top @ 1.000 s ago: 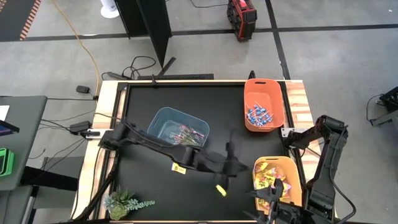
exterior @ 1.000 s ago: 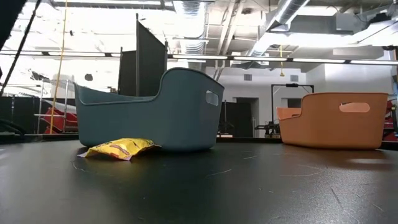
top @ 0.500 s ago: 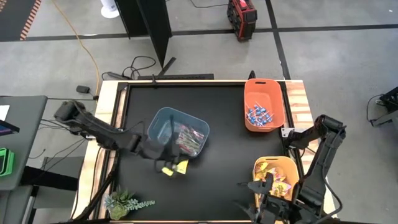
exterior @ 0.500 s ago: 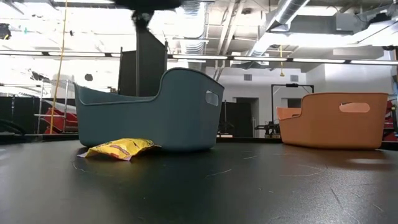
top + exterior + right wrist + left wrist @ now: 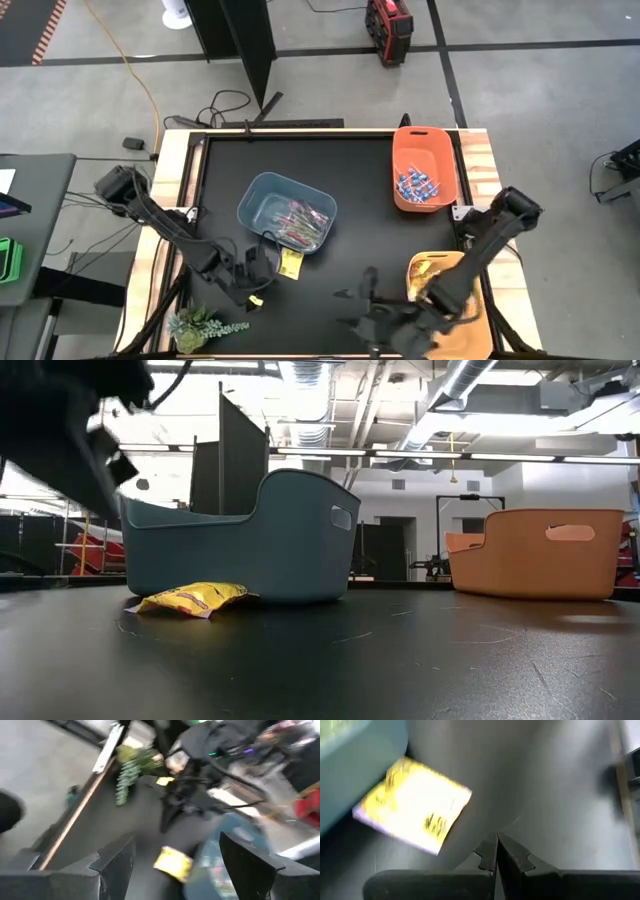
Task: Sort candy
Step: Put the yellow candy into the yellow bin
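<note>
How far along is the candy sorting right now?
Mostly done: pink sticks lie in the blue bin, lollipops in the orange bin, yellow packets in the yellow bin. Nothing is held: left gripper shut and empty, right gripper open. Left: one yellow packet on the table beside the blue bin.

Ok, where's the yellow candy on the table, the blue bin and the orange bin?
Yellow candy packet [image 5: 291,263]: high view, middle of the packet.
Blue bin [image 5: 240,550]: low view, its side wall.
Orange bin [image 5: 425,139]: high view, bare inside floor.
</note>
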Tool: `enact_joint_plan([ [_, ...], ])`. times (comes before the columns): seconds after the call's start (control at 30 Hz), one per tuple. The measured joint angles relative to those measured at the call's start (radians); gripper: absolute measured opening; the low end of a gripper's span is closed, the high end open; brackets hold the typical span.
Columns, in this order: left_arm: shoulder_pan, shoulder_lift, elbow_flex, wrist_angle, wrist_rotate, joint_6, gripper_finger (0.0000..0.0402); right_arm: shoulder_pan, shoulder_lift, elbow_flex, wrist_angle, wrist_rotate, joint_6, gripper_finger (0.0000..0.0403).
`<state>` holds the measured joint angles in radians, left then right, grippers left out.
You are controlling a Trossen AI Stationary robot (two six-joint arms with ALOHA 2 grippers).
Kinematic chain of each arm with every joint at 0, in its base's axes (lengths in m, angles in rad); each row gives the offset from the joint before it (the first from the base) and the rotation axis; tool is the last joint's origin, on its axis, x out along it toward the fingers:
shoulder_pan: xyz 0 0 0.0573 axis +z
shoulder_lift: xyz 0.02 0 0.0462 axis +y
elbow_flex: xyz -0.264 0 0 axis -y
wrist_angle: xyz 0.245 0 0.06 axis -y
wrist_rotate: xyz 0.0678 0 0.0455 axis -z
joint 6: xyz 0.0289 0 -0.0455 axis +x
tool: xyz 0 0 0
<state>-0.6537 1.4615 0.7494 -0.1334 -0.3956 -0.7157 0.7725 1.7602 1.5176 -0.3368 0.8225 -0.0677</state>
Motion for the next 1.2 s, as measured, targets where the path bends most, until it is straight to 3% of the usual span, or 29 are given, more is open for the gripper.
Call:
enact_joint_plan([
  [0.13, -0.001, 0.058, 0.0, -0.018, -0.024, -0.082, 0.0014, -0.087, 0.077, -0.001, 0.026, -0.164, -0.008, 0.0301],
  [0.33, 0.042, 0.118, 0.0, -0.056, -0.104, -0.137, 0.0036, -0.184, 0.15, -0.001, 0.039, -0.306, -0.001, 0.0301],
  [0.57, 0.1, 0.209, 0.003, -0.073, -0.149, -0.195, 0.0062, -0.216, 0.16, -0.001, 0.041, -0.331, 0.016, 0.0301],
  [0.77, 0.12, 0.256, 0.002, 0.087, -0.162, -0.095, 0.0062, -0.216, 0.16, -0.001, 0.039, -0.331, 0.016, 0.0301],
  [1.0, 0.133, 0.297, 0.001, 0.369, -0.012, 0.062, 0.0063, -0.21, 0.16, -0.001, 0.012, -0.331, 0.042, 0.0301],
  [1.2, 0.13, 0.344, 0.008, 0.545, 0.156, 0.169, 0.0063, -0.225, 0.16, -0.021, -0.134, -0.377, 0.206, 0.0301],
])
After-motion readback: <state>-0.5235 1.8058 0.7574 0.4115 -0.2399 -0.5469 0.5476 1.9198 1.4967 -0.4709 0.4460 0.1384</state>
